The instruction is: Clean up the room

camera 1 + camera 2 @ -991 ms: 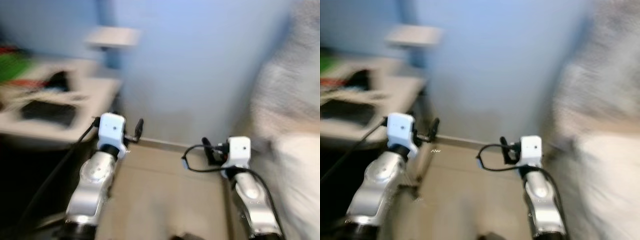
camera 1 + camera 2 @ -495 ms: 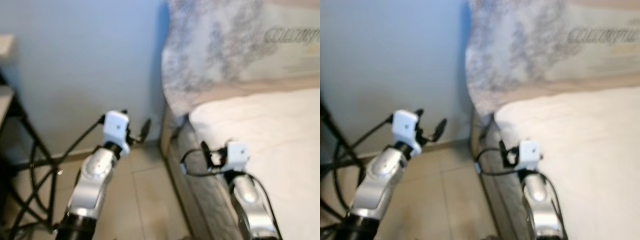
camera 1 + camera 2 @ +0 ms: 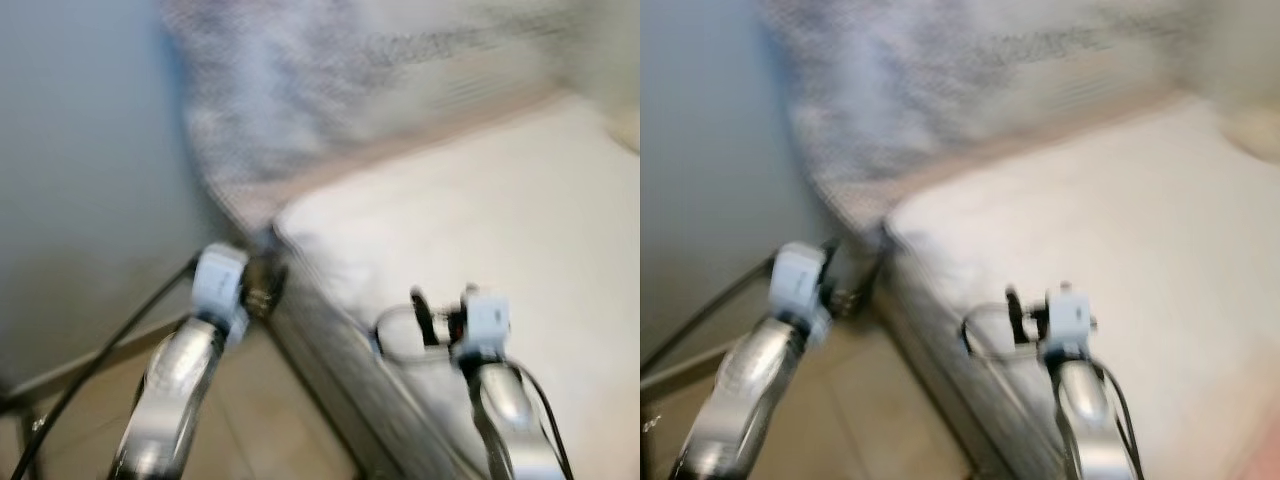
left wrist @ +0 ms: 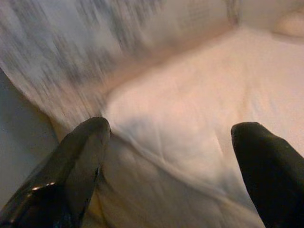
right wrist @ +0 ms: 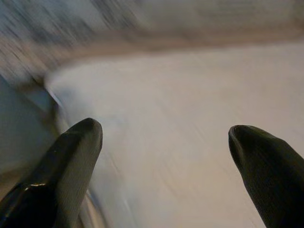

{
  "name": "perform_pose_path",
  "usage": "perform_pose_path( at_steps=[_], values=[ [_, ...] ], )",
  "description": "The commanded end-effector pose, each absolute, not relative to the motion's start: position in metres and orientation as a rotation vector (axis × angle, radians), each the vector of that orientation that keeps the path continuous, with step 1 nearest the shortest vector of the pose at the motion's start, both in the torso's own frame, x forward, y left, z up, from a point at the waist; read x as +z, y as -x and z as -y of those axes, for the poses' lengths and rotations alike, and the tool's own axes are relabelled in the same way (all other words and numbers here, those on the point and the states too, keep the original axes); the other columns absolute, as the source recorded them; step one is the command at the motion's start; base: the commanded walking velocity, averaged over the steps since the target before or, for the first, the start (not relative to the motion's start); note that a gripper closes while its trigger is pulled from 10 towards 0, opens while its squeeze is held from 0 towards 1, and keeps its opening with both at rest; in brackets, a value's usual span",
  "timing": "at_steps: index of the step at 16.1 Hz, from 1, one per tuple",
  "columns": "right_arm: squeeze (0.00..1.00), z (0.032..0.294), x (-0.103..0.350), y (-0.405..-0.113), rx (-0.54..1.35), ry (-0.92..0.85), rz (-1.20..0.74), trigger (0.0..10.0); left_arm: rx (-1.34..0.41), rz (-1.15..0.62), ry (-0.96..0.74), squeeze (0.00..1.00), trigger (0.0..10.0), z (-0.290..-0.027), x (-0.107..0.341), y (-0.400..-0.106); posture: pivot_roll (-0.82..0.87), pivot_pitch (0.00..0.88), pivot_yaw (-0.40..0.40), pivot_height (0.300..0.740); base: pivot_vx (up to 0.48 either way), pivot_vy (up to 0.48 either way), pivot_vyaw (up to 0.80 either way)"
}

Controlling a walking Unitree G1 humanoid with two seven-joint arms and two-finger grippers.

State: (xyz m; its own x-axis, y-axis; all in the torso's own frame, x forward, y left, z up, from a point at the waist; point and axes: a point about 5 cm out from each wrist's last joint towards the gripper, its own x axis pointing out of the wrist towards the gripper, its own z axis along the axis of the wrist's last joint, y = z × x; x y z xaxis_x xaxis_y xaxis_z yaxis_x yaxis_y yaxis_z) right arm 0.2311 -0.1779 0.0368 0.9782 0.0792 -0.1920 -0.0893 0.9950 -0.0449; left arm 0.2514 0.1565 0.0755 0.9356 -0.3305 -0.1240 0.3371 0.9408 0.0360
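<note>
A bed with a white mattress [image 3: 480, 220] lies ahead and to my right, seen blurred. A grey patterned cover [image 3: 300, 90] hangs at its head against the wall. My left gripper [image 4: 173, 142] is open and empty, held low near the bed's corner [image 3: 285, 225]. My right gripper [image 5: 164, 142] is also open and empty, held over the mattress edge [image 5: 61, 95]. Both silver arms reach forward from the bottom of the eye views.
A pale blue wall [image 3: 80, 200] stands on the left. Tan floor tiles [image 3: 240, 420] run between the wall and the bed side [image 3: 340, 390]. A black cable [image 3: 90, 375] trails along my left arm. A pale rounded object [image 3: 1255, 130] shows at the far right.
The whole picture has swung to the right: the desk and wall slid out on the left, and the bed now takes most of the view. Both grippers stay open.
</note>
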Motion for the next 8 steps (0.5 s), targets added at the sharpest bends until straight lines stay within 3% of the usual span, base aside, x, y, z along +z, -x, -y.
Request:
perform_pose_path(
  at_steps=[1, 2, 6, 8],
  values=[
    [0.0, 0.183, 0.041, -0.231, 0.099, 0.08, -0.192, 10.0, -0.383, -0.11, -0.077, 0.0, 10.0, -0.154, 0.078, -0.245, 0.0, 0.0, -0.009, 0.74, 0.0, 0.0, -0.7],
    [0.0, 0.19, 0.031, -0.218, 0.124, 0.118, -0.253, 10.0, -0.438, -0.139, -0.105, 0.0, 10.0, -0.154, 0.07, -0.231, 0.01, 0.0, -0.015, 0.74, 0.0, 0.0, -0.71],
    [0.0, 0.192, 0.025, -0.223, 0.105, 0.067, -0.234, 10.0, -0.384, -0.054, -0.085, 0.0, 10.0, -0.154, 0.084, -0.253, 0.02, 0.0, -0.031, 0.74, 0.0, 0.0, -0.71],
    [0.0, 0.187, 0.029, -0.226, 0.086, -0.015, -0.206, 10.0, -0.421, -0.022, -0.103, 0.0, 10.0, -0.151, 0.09, -0.25, 0.02, 0.0, -0.035, 0.74, 0.0, 0.0, -0.69]
  ],
)
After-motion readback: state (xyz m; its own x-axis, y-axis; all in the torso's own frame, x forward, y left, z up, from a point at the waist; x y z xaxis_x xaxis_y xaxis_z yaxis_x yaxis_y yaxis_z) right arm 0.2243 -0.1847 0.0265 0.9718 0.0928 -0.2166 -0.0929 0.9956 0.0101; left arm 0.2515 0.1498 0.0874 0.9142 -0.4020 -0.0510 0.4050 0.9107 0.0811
